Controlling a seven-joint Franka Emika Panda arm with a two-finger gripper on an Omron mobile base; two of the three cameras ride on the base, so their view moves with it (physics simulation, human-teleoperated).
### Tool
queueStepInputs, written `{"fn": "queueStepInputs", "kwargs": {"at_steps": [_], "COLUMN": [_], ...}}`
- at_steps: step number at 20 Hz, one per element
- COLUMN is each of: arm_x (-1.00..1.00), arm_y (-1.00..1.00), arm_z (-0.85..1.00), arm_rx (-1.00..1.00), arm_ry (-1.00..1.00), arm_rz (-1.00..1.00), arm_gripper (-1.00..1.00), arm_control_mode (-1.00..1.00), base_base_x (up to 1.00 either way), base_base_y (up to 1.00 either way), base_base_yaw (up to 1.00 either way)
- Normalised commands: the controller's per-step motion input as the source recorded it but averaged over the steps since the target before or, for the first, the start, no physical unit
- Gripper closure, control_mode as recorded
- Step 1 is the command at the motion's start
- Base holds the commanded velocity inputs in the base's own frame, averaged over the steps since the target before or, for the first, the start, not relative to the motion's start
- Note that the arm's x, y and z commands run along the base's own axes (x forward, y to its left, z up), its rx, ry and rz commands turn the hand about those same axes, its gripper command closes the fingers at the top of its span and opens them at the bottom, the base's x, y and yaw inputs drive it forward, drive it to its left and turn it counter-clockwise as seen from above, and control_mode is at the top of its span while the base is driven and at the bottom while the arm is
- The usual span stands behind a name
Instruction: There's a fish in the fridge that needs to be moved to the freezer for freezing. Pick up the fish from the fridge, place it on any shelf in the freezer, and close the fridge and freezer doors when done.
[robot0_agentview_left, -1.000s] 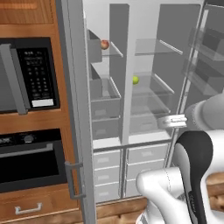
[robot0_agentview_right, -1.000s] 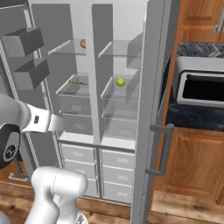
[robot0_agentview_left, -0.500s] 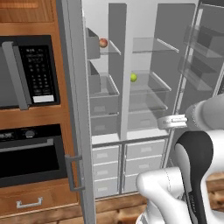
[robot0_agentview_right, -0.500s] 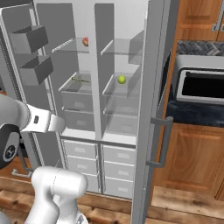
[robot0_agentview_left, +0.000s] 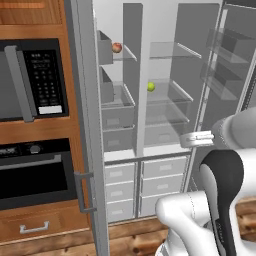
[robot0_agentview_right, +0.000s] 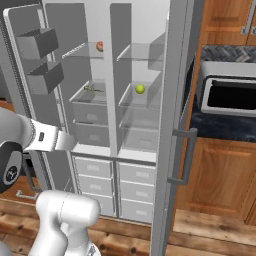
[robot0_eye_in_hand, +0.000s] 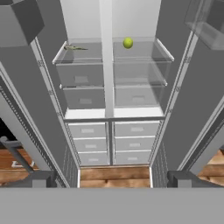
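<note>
Hand view, nearest first: the gripper (robot0_eye_in_hand: 112, 186) hangs with its two dark fingertips (robot0_eye_in_hand: 43, 178) spread wide apart and nothing between them, facing the open grey unit across a strip of wood floor (robot0_eye_in_hand: 114, 174). Both doors stand swung out, the left door (robot0_agentview_right: 30, 90) carrying grey box-like bins (robot0_agentview_right: 39, 42) and the right door (robot0_agentview_right: 172, 125) showing its vertical handle (robot0_agentview_right: 184, 156) edge-on. Beyond the fingertips, stacked grey drawers (robot0_eye_in_hand: 110, 143) fill the bottom of both sections, split by a central divider. Above them, in the left section (robot0_eye_in_hand: 81, 78), a thin greenish fish (robot0_eye_in_hand: 75, 47) lies on a clear shelf, while in the right section (robot0_eye_in_hand: 140, 74) a yellow-green round fruit (robot0_eye_in_hand: 127, 42) sits at the same height. Higher and deeper, the base views show a reddish fruit (robot0_agentview_left: 116, 47) on an upper left shelf. To the unit's left stands a black wall oven (robot0_agentview_left: 35, 172) beneath a microwave (robot0_agentview_left: 32, 80), whose keypad markings are too small to read.
</note>
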Motion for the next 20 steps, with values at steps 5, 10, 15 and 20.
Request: {"fn": "queueStepInputs", "kwargs": {"at_steps": [5, 10, 15, 20], "arm_x": [-0.13, -0.31, -0.19, -0.01], "arm_y": [-0.17, -0.89, -0.69, -0.59], "arm_z": [0.0, 0.0, -0.04, -0.28], "arm_rx": [0.0, 0.0, 0.0, 0.01], "arm_ry": [-0.02, -0.1, -0.17, -0.38], "arm_rz": [0.0, 0.07, 0.1, 0.1], "arm_gripper": [-1.0, -1.0, -1.0, -1.0], "arm_control_mode": [-1.0, -1.0, -1.0, -1.0], "base_base_x": [0.0, 0.0, 0.0, 0.0], "base_base_y": [0.0, 0.0, 0.0, 0.0], "base_base_yaw": [0.0, 0.0, 0.0, 0.0]}}
